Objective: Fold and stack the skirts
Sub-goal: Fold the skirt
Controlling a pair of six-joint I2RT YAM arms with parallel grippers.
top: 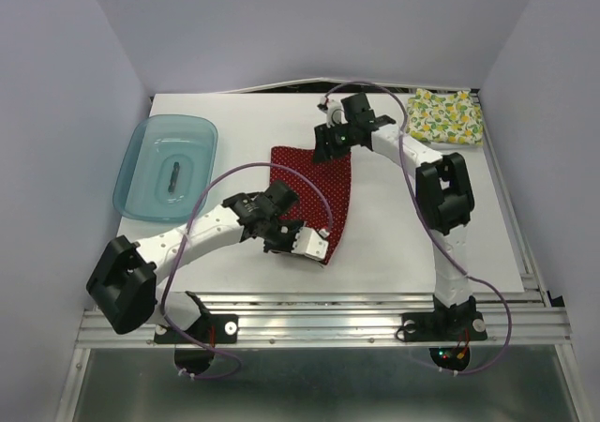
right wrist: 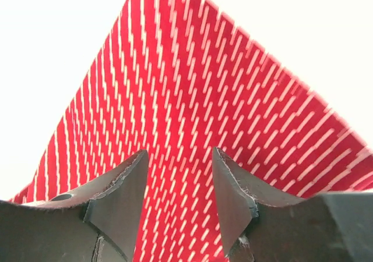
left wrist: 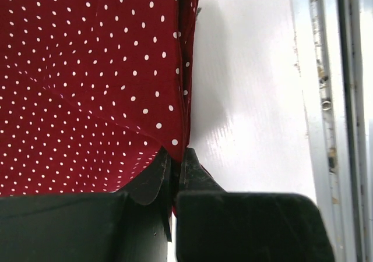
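Partly spread — dark red skirt (top: 314,188), tiny white dots, layered edges.

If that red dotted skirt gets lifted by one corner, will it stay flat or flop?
Probably flop: the red skirt shows soft creases and thin stacked layers at its edge. It looks light, so the left gripper pinching that edge likely suffices.
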